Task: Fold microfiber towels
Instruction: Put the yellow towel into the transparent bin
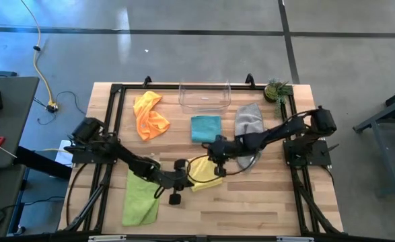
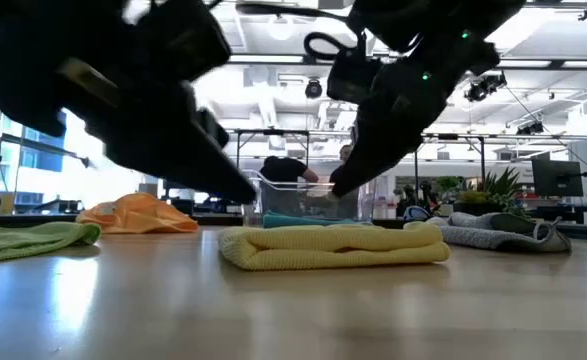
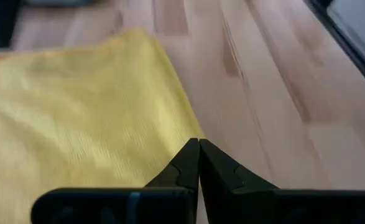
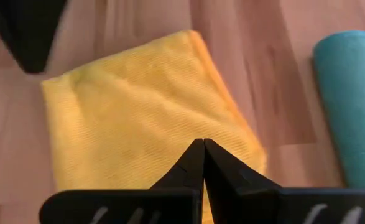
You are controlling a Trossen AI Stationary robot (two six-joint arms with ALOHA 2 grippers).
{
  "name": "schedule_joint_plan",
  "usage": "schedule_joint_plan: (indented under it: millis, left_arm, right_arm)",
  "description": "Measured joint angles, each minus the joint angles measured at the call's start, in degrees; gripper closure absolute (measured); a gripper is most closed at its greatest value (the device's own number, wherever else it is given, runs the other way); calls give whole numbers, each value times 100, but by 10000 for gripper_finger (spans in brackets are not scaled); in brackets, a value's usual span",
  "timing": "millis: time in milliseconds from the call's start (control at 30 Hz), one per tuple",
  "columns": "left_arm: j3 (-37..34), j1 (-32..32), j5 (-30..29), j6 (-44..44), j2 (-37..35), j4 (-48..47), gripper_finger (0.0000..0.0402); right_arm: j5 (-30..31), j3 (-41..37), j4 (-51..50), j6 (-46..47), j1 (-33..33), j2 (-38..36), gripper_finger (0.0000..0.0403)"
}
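The yellow towel (image 1: 202,173) is seen lying flat and folded on the wooden table (image 1: 264,202), near the middle, and this is likely why both arms are gathered just over it. The left gripper (image 3: 199,163) is held above one edge of the yellow towel, with its fingers pressed shut and nothing caught between them. The right gripper (image 4: 203,160) is held above the towel too, its fingers also shut and empty. From table height the towel is seen lying free under both grippers. The teal towel (image 1: 206,128) is laid neatly just beyond it. The orange towel (image 1: 150,115) is left crumpled, and the grey towel (image 1: 248,121) and lime green towel (image 1: 141,198) are left spread out, all probably waiting to be folded.
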Motion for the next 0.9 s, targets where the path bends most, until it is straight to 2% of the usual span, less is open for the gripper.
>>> schedule_joint_plan:
  millis: [267,367,467,567,700,800,900]
  left_arm:
    - [207,-4,56,-119,723,257,401]
    - [410,-20,97,-23,934,312,401]
    - [559,-24,103,25,1021,285,402]
    - [629,-9,129,121,1017,236,401]
    - [705,31,255,167,1001,200,401]
    - [761,59,328,167,999,179,401]
    - [763,59,329,167,995,181,401]
  right_arm:
    - [105,0,8,49,733,0,402]
    - [204,0,151,-44,1064,21,389]
    - [180,0,286,-241,1426,70,349]
    - [234,0,297,-412,1765,125,293]
    - [862,0,263,-707,2070,316,225]
    - [1128,0,254,-768,2092,394,197]
    - [1148,0,229,-917,2068,424,191]
